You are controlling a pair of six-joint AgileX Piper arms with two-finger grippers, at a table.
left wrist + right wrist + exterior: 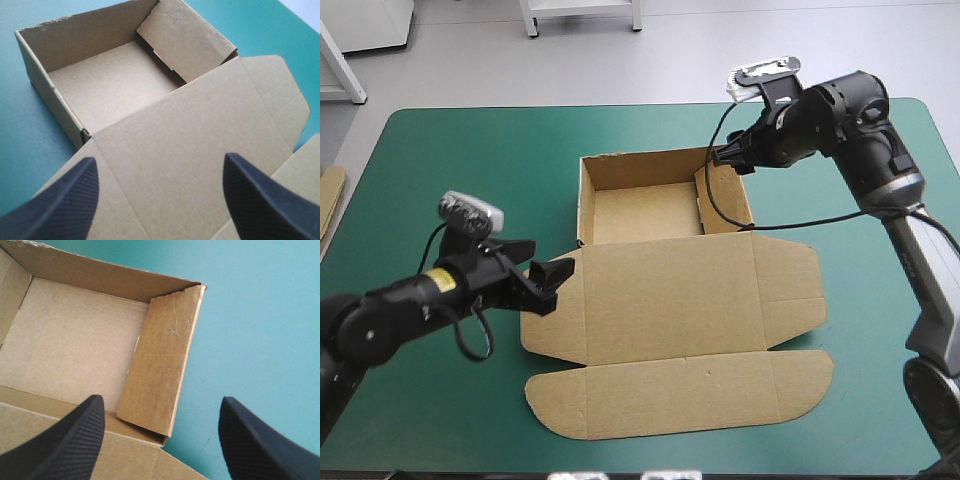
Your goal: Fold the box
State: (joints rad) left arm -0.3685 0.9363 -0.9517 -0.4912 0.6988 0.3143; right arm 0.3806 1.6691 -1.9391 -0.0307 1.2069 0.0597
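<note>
A: Starting with the box (pixel 670 300), where does it lie?

B: It rests on the teal-green desk (pixel 440 150) between the two arms. It is an open tray (pixel 640 212) with its walls raised, and its lid (pixel 165 165) is spread flat.

A: And the left gripper (pixel 542 275)?

B: Its black fingers stand wide apart and hold nothing. It hangs well above the lid's side edge, with the lid under and just ahead of it and the tray farther ahead. Neither finger touches the board.

A: What about the right gripper (pixel 722 155)?

B: It is also spread wide and empty. It hovers over the tray's far corner on its own side. The tray's inner side flap (pixel 160 360) lies below and ahead of it, between the fingers as its wrist camera sees them. The flap leans inward over the tray floor rather than standing against the wall.

A: Is anything else on the desk?

B: A strip of brown board (pixel 330 205) shows at the desk's edge, well apart from the left gripper and behind it on its outer side.
</note>
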